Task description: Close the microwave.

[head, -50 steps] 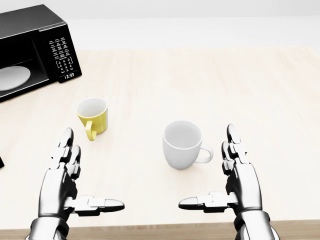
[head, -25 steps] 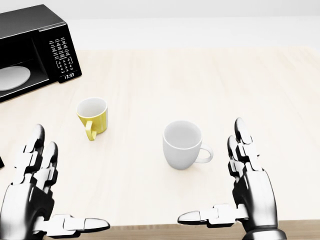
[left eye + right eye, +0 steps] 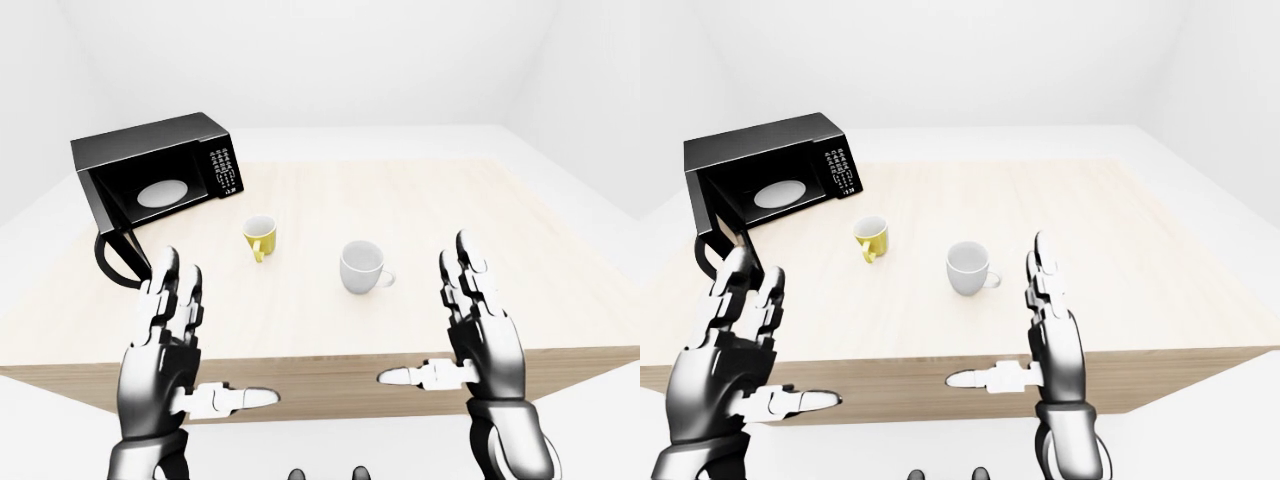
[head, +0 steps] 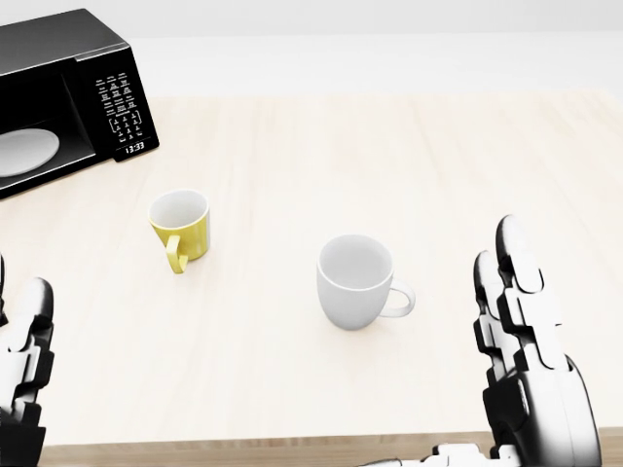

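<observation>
The black microwave [image 3: 160,160] stands at the table's upper left in the left-eye view, with a white plate [image 3: 163,192] inside. Its door [image 3: 122,243] is swung out to the left and hangs open toward me. My left hand [image 3: 215,335] is open, palm inward, low in that view, below and right of the door and apart from it. Over the table's near edge my right hand [image 3: 430,315] is raised with fingers spread, open and holding nothing. In the head view only the microwave's control panel [image 4: 125,112] and part of its cavity show.
A yellow mug [image 3: 260,236] and a white mug [image 3: 362,266] stand on the light wooden table [image 3: 450,200], between my hands and the microwave. The table's near edge runs just under both hands. White walls surround the table.
In the head view both hands have slid outward, the left toward the left edge, the right toward the right. Mugs, microwave and camera have not moved.
</observation>
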